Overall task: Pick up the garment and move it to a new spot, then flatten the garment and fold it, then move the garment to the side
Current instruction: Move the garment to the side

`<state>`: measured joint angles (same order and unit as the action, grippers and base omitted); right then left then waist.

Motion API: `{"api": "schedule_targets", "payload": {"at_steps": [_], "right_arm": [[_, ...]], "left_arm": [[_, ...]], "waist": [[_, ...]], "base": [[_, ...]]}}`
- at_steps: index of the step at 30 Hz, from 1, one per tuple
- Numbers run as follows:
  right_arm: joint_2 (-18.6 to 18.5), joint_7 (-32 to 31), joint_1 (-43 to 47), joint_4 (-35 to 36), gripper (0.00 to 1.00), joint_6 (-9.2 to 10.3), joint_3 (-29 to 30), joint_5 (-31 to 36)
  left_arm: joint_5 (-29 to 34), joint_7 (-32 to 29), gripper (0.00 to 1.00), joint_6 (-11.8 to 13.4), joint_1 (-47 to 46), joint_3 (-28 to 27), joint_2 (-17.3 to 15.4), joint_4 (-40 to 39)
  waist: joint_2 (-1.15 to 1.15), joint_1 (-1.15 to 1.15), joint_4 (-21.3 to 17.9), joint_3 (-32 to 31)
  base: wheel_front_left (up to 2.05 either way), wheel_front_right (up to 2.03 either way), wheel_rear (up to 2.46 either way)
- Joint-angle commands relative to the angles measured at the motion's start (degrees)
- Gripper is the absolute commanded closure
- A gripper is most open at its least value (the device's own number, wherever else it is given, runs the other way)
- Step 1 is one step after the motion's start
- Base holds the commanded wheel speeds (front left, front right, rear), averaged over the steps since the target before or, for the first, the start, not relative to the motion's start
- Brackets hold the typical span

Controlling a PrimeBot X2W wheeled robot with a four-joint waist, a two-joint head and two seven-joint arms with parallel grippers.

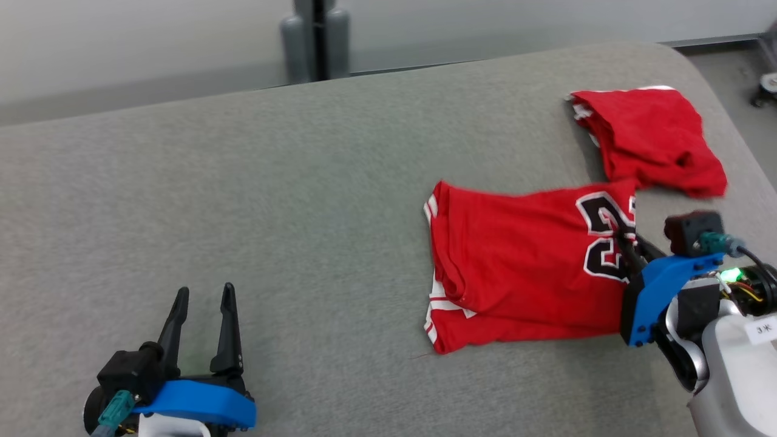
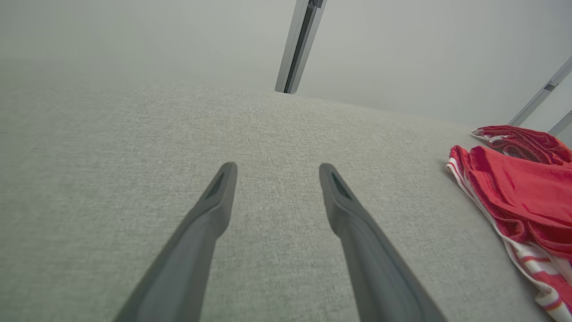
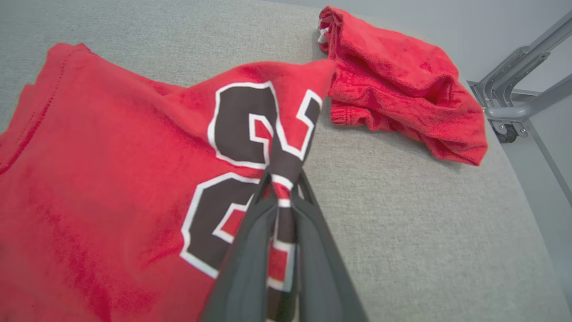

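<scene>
A red jersey (image 1: 516,267) with black and white numbers lies folded on the grey padded table, right of centre. My right gripper (image 1: 625,243) is shut on its right edge, pinching the cloth at the numbers; in the right wrist view the fabric (image 3: 134,179) bunches up between the dark fingers (image 3: 250,250) of that gripper (image 3: 281,197). My left gripper (image 1: 203,300) rests open at the lower left, well away from the jersey, with bare table between its fingers (image 2: 210,210). The jersey's striped hem (image 2: 514,210) shows at the right of the left wrist view.
A second red garment (image 1: 652,136) lies crumpled at the table's far right corner, just beyond the jersey. The grey table (image 1: 243,200) spreads wide to the left. A metal frame on wheels (image 3: 514,103) stands off the right edge, and a grey post (image 1: 315,39) behind the table.
</scene>
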<state>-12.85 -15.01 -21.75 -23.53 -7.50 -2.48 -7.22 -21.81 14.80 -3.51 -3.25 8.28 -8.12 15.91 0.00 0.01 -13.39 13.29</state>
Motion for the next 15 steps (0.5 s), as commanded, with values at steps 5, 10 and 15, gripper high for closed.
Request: {"api": "schedule_targets", "payload": {"at_steps": [5, 10, 15], "right_arm": [[1.0, 1.5, -1.5, 2.8, 1.0, 0.01, 0.9, -0.4], [2.1, 2.9, -1.3, 3.4, 1.0, 0.02, 1.4, -0.3], [1.6, 3.0, -2.6, 4.8, 1.0, 0.01, 1.2, 0.2]], "left_arm": [[1.0, -1.6, 0.0, 0.4, -2.8, 0.2, -1.9, -2.3], [1.5, -2.8, 0.0, 0.3, -4.1, 1.2, -2.1, -3.4], [1.3, -2.8, 0.0, 0.1, -4.6, 1.8, -2.2, -2.8]], "waist": [[0.0, -0.01, -7.2, 3.1], [0.0, -0.01, -9.0, 4.9], [0.0, -0.01, -7.4, 4.8]], "base": [[0.0, 0.0, 0.0], [0.0, 0.0, 0.0], [0.0, 0.0, 0.0]]}}
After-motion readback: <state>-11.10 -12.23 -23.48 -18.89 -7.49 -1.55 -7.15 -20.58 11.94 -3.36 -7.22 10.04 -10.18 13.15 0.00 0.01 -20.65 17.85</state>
